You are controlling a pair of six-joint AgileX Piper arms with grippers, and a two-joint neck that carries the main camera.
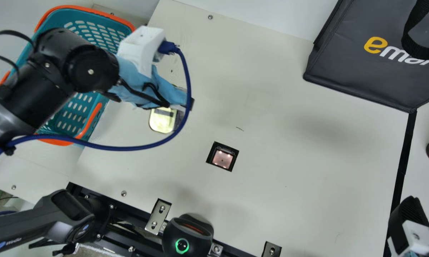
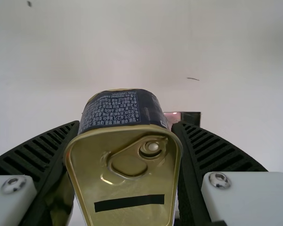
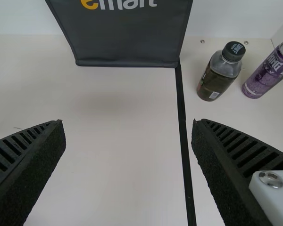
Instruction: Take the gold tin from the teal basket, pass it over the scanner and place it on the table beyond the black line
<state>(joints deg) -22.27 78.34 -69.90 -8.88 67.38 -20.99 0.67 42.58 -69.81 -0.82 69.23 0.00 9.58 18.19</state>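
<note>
- Left gripper [image 1: 190, 104]: closed around gold tin [image 2: 125, 174], one finger each side.
- Tin's pull-tab lid faces back at my wrist camera; tab toward my fingertips, black strip wristward.
- Lid's long axis looks to run lengthwise between my fingers; wristward end cut off.
- Teal basket [image 1: 90, 120] behind my left fingertips; black line [image 1: 403, 171] well beyond them.
- Right gripper [image 1: 409, 217]: wide, nothing between fingers.
</note>
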